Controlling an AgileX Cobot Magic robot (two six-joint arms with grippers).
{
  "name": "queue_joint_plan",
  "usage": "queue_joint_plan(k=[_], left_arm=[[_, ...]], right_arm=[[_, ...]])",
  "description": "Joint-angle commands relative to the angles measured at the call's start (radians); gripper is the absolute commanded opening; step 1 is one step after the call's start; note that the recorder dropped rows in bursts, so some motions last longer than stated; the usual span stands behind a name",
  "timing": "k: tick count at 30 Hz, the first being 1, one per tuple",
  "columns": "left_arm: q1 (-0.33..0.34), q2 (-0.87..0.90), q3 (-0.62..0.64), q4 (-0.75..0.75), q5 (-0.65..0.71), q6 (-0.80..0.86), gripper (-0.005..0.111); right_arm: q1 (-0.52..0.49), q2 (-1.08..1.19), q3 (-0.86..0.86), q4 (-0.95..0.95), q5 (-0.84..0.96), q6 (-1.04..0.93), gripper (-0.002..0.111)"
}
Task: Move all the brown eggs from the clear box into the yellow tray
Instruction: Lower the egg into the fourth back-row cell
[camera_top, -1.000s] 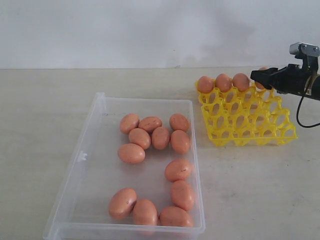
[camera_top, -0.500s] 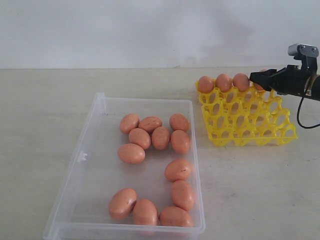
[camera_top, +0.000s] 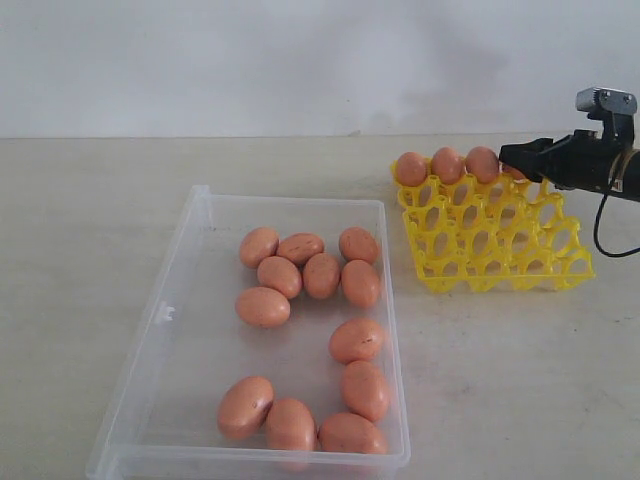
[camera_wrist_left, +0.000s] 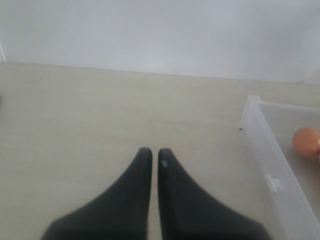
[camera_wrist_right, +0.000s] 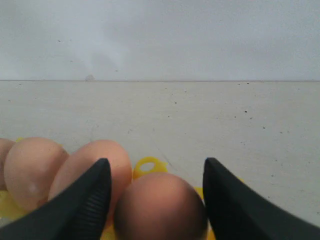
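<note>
Three brown eggs (camera_top: 447, 164) fill the back row of the yellow tray (camera_top: 500, 240), and a fourth sits at that row's right end, mostly hidden by my right gripper (camera_top: 514, 156). In the right wrist view that egg (camera_wrist_right: 160, 207) rests in a tray cup between the spread fingers of the right gripper (camera_wrist_right: 157, 162), with a thin gap on each side. Several brown eggs (camera_top: 320, 275) lie in the clear box (camera_top: 160, 330), in a far cluster and a near cluster. My left gripper (camera_wrist_left: 151, 152) hovers shut over bare table beside the clear box (camera_wrist_left: 260, 145).
A pale wall stands behind the beige table (camera_top: 90, 220). The yellow tray's three nearer rows of cups (camera_top: 500, 255) hold nothing. A black cable (camera_top: 603, 225) hangs from the right arm beside the tray's right edge.
The right gripper's jaws have spread wider around the egg in the tray's back row. The arm has stayed where it was. The eggs in the box have not moved.
</note>
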Motion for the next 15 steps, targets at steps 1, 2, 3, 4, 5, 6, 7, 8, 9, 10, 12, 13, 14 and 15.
queue_joint_plan(k=[1,2,3,4,5,6,7,8,9,10,12,13,14,15], left_arm=[[0.003,-0.002,0.003,-0.003,-0.007,0.002,0.004],[0.003,-0.002,0.003,-0.003,-0.007,0.002,0.004],[0.003,-0.002,0.003,-0.003,-0.007,0.002,0.004],[0.003,-0.002,0.003,-0.003,-0.007,0.002,0.004],[0.003,-0.002,0.003,-0.003,-0.007,0.002,0.004],[0.003,-0.002,0.003,-0.003,-0.007,0.002,0.004],[0.003,-0.002,0.003,-0.003,-0.007,0.002,0.004],[0.003,-0.002,0.003,-0.003,-0.007,0.002,0.004],[0.003,-0.002,0.003,-0.003,-0.007,0.002,0.004],[0.003,-0.002,0.003,-0.003,-0.007,0.002,0.004],[0.003,-0.002,0.003,-0.003,-0.007,0.002,0.004],[0.003,-0.002,0.003,-0.003,-0.007,0.002,0.004],[0.003,-0.002,0.003,-0.003,-0.007,0.002,0.004],[0.003,-0.002,0.003,-0.003,-0.007,0.002,0.004]], right_arm=[[-0.001,-0.001,-0.004,0.004,-0.013,-0.012,0.066],[-0.001,-0.001,-0.004,0.004,-0.013,-0.012,0.066],[-0.001,-0.001,-0.004,0.004,-0.013,-0.012,0.066],[-0.001,-0.001,-0.004,0.004,-0.013,-0.012,0.066],[-0.001,-0.001,-0.004,0.004,-0.013,-0.012,0.066],[-0.001,-0.001,-0.004,0.004,-0.015,-0.012,0.066],[-0.001,-0.001,-0.004,0.004,-0.015,-0.012,0.066],[-0.001,-0.001,-0.004,0.004,-0.015,-0.012,0.066],[-0.001,-0.001,-0.004,0.011,-0.015,-0.012,0.066],[-0.001,-0.001,-0.004,0.016,-0.015,-0.012,0.066],[-0.001,-0.01,-0.004,0.072,-0.028,-0.012,0.066],[-0.001,-0.021,-0.005,0.087,-0.036,-0.015,0.066],[-0.001,-0.026,-0.005,0.1,-0.036,-0.026,0.066],[-0.001,-0.035,-0.005,0.109,-0.036,-0.035,0.066]])
